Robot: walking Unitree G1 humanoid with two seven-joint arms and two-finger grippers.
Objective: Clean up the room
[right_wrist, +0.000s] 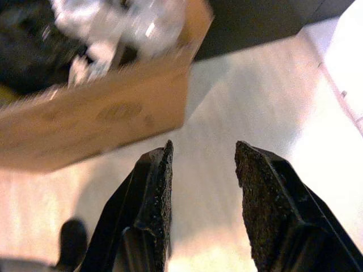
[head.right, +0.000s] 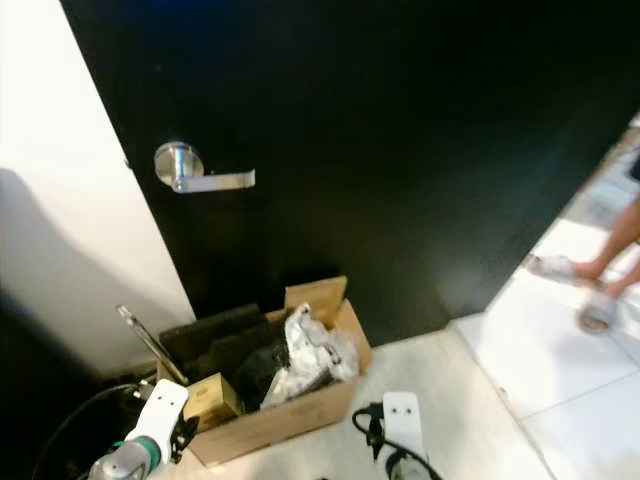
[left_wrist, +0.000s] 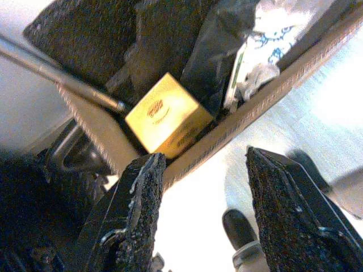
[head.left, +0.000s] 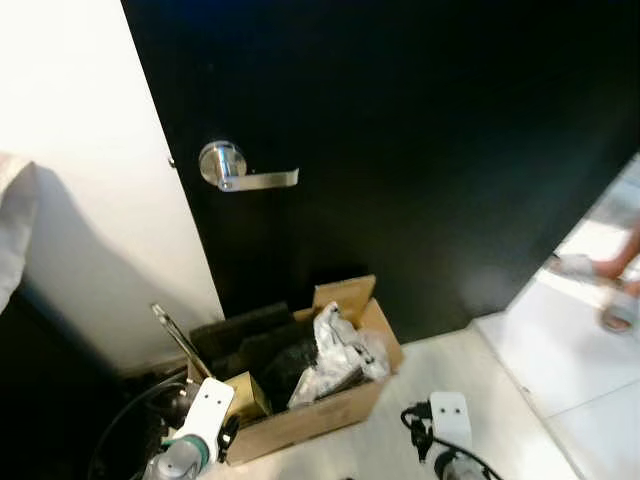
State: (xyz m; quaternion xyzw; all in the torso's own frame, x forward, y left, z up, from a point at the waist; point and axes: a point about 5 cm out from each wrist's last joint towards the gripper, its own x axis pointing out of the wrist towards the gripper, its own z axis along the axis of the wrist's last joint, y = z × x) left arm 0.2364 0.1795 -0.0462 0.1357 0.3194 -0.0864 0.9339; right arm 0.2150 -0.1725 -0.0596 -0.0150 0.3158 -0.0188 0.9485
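A brown cardboard box (head.left: pixel 315 418) stands on the pale floor against a black door. Inside it lie crumpled clear plastic bags (head.left: pixel 338 355), a small yellow box (left_wrist: pixel 167 116), dark rough pieces (head.left: pixel 245 335) and a metal rod (head.left: pixel 178 338) leaning out at the left. My left gripper (left_wrist: pixel 201 170) hovers open just outside the box's front left corner, close to the yellow box (head.left: pixel 240 395), with nothing between its fingers. My right gripper (right_wrist: pixel 203 156) is open over bare floor, in front of the box's right end, and holds nothing.
The black door carries a silver lever handle (head.left: pixel 235 170); a white wall lies to its left. A black cable of my left arm curls left of the box. A person's sandalled feet (head.left: pixel 605 290) stand on white tiles at the right. A white cloth (head.left: pixel 12 220) hangs at far left.
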